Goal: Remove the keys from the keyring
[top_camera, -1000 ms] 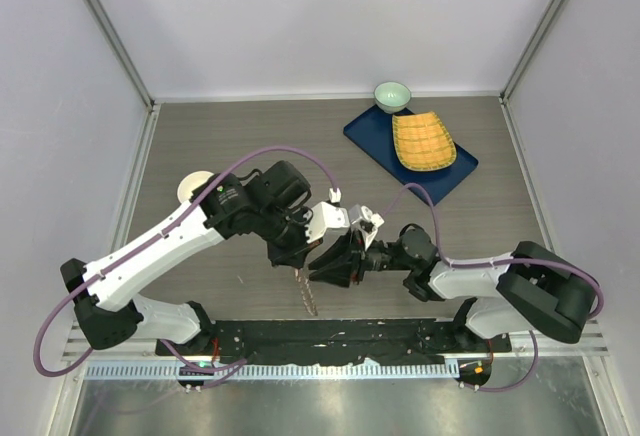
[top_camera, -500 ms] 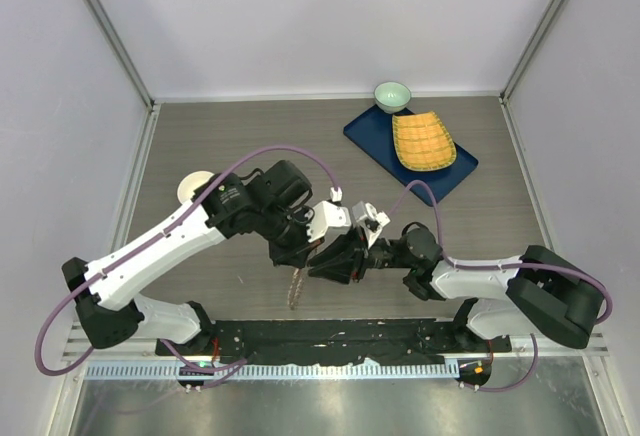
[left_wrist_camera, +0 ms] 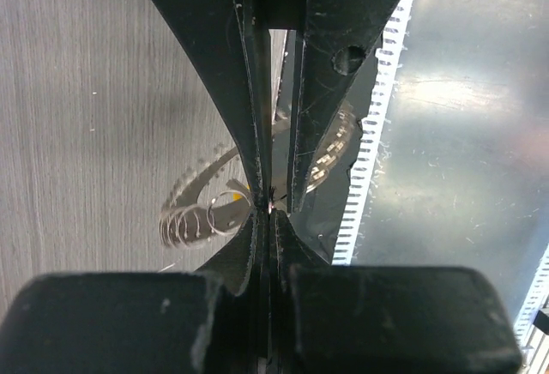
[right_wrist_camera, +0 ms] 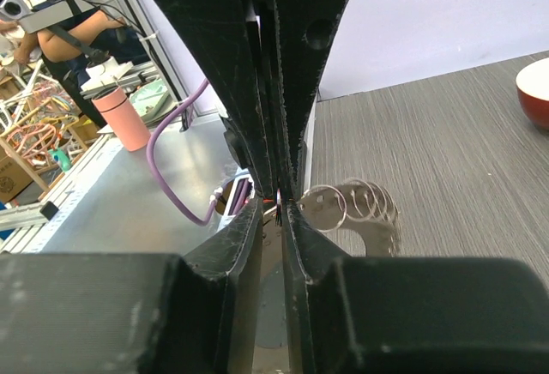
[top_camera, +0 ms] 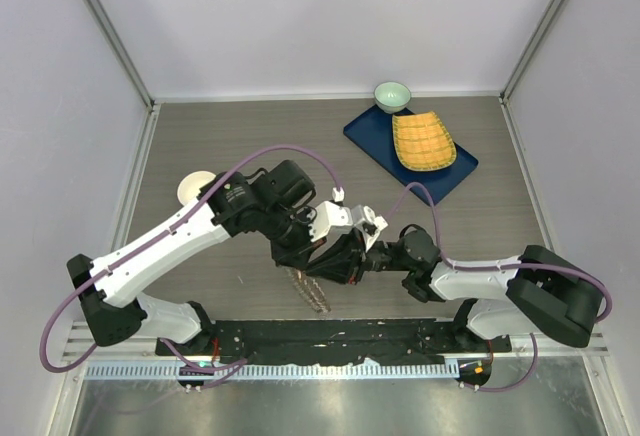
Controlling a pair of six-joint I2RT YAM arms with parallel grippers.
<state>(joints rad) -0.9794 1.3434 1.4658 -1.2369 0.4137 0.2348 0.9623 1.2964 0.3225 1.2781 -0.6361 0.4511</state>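
Left jaw pinches keyring (top_camera: 309, 292); keys (right_wrist_camera: 377, 224) dangling.

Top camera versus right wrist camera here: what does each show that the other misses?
Only the top view: the left arm and right arm whole, the green bowl, and the blue tray with the yellow dish on it. Only the right wrist view: the right fingers close up, nearly closed, and a pink cup beyond the table. Both: the keyring fringed with keys, and the grey table.
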